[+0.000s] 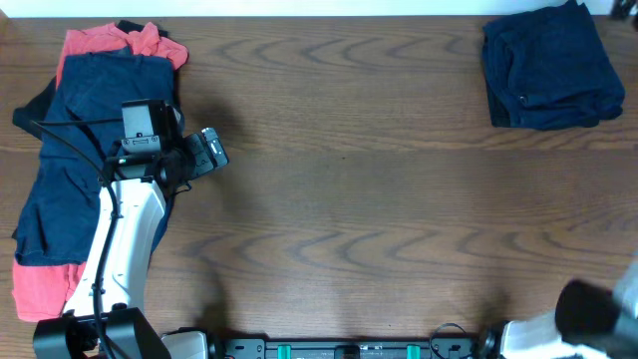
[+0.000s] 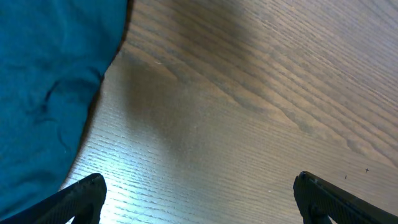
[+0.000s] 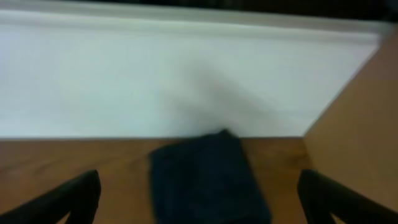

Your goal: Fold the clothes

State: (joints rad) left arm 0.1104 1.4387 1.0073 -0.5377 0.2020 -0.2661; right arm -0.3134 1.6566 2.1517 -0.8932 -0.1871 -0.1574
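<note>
A heap of unfolded clothes lies at the table's left edge: navy pieces [image 1: 85, 110] on top, coral-red ones [image 1: 100, 42] showing at the far end and at the near end [image 1: 38, 289]. A folded stack of navy garments [image 1: 550, 68] sits at the far right; it also shows blurred in the right wrist view [image 3: 205, 177]. My left gripper [image 1: 211, 150] is open and empty just right of the heap, over bare wood; the navy fabric [image 2: 43, 81] fills the left of its view. My right gripper [image 3: 199, 199] is open and empty, drawn back at the near right corner.
The table [image 1: 379, 179] is dark wood grain. A white wall [image 3: 186, 74] rises behind the far edge. My left arm [image 1: 125, 239] lies over the heap's right side. My right arm's base [image 1: 598, 314] sits at the near right corner.
</note>
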